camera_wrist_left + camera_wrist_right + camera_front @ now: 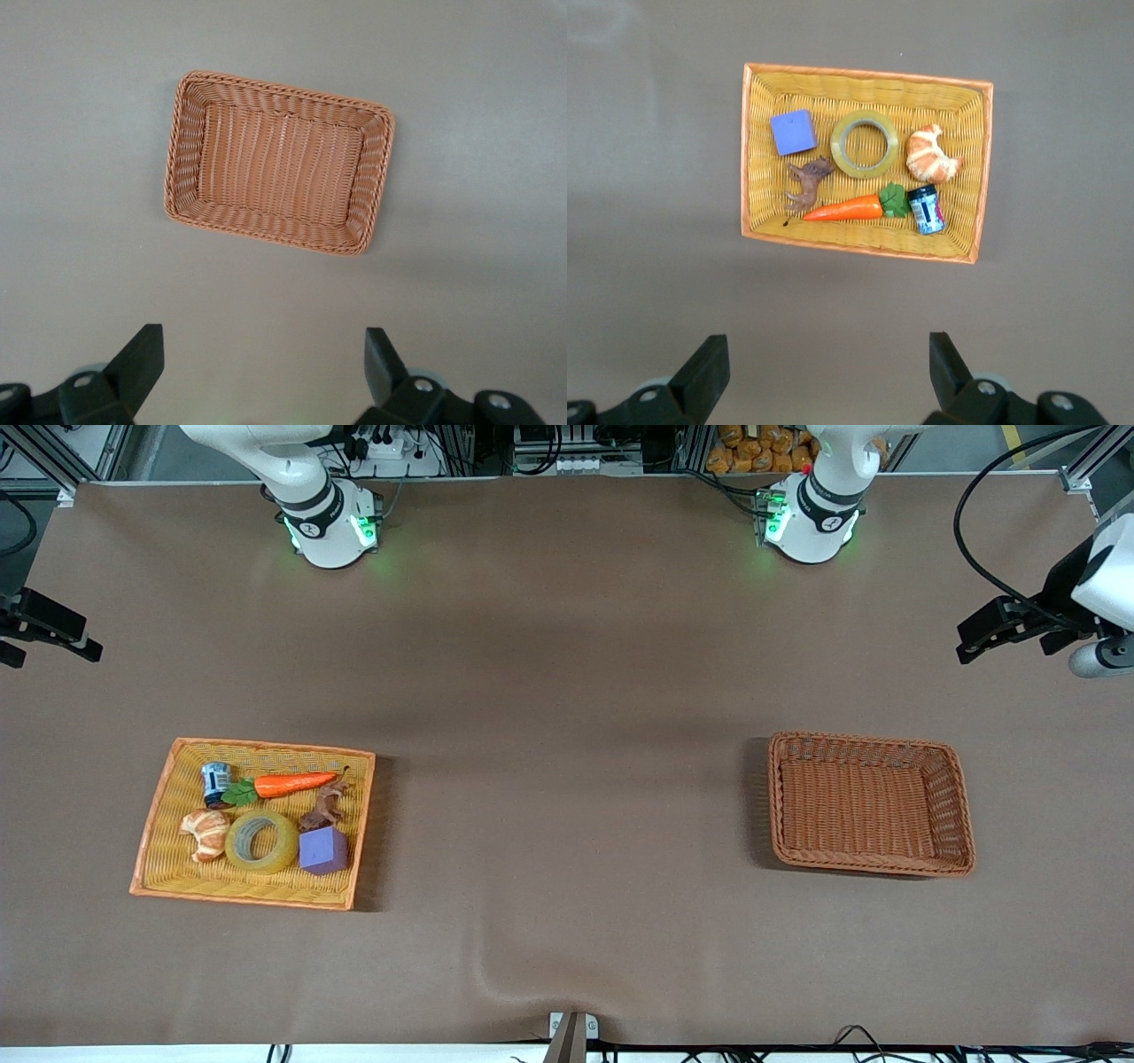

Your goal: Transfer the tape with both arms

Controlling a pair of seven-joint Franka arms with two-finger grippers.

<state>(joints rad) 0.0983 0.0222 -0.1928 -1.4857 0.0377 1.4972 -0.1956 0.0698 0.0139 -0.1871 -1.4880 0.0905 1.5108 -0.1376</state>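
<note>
Right now the tape point(261, 841) lies in the yellow basket point(159, 815) between croissant point(205, 833) and purple cube point(323, 850), while the left hand point(264, 372) and right hand point(829, 372) hang released above the desk point(567, 691).

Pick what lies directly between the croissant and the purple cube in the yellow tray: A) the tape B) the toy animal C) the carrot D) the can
A: the tape sits between the croissant and the cube in the tray.
</note>
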